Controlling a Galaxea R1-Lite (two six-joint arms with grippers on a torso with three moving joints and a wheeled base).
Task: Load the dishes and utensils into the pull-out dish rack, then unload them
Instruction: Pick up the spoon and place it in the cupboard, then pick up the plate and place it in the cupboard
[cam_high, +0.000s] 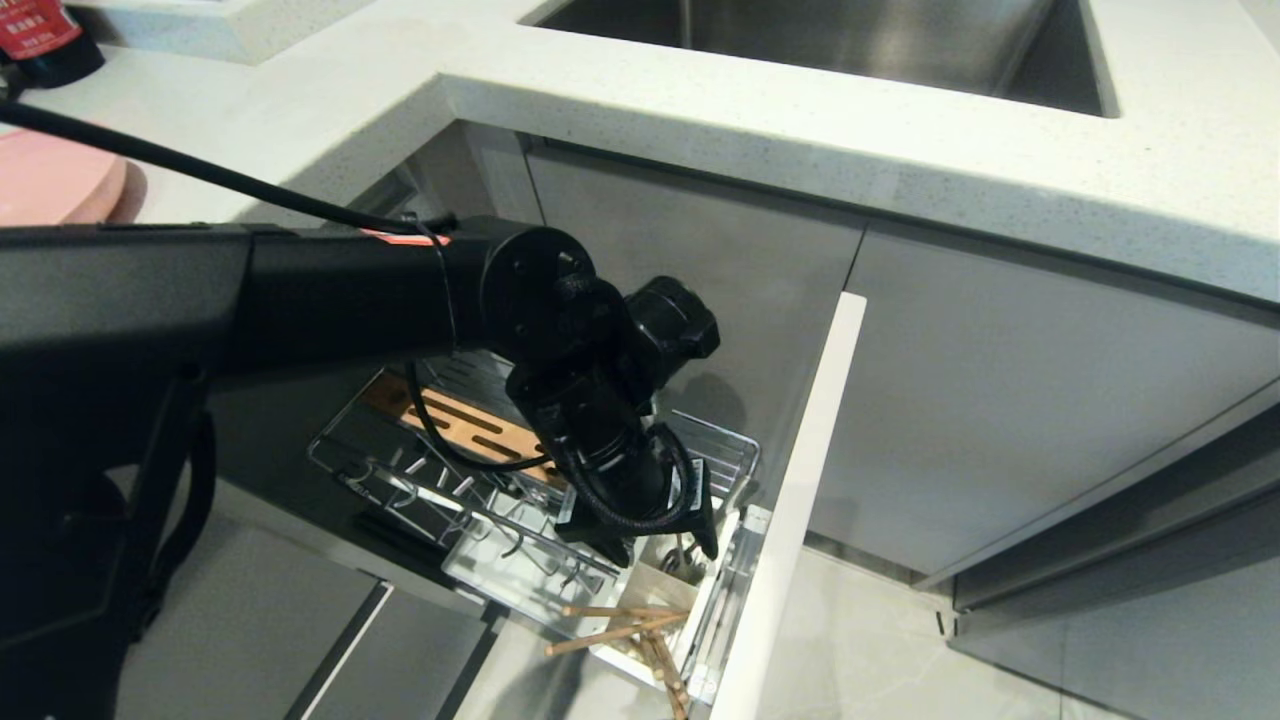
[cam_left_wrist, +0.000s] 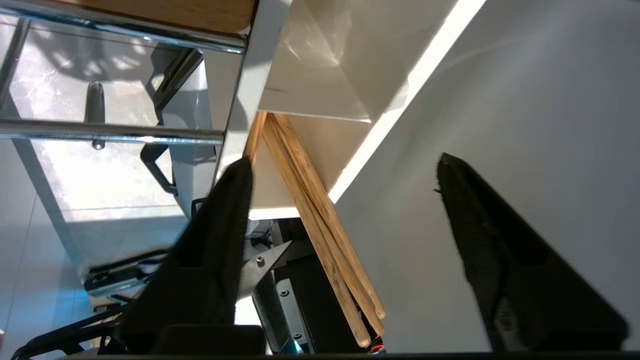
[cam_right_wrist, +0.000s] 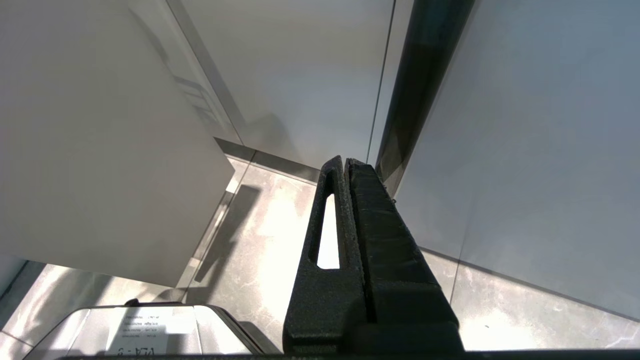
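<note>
The pull-out dish rack (cam_high: 345, 455) stands drawn out below the counter, with its wooden strip (cam_high: 450, 415) and its white caddy (cam_high: 655, 592) at the near end. The wooden chopsticks (cam_high: 620, 632) stand in the caddy and lean out over its rim. My left gripper (cam_high: 665, 552) hangs just above the caddy, pointing down. In the left wrist view the left gripper (cam_left_wrist: 344, 159) is open, and the chopsticks (cam_left_wrist: 310, 210) lie loose between the jaws, nearer one finger (cam_left_wrist: 225, 225). A pink plate (cam_high: 50, 180) lies on the counter at far left. My right gripper (cam_right_wrist: 345, 161) is shut and parked low over the floor.
The rack's front panel (cam_high: 800, 500) juts toward me right of the caddy. The white countertop (cam_high: 700, 110) with a steel sink (cam_high: 820, 40) overhangs the rack. Grey cabinet doors (cam_high: 1000, 400) fill the right side. A black cable (cam_high: 200, 170) runs over my left arm.
</note>
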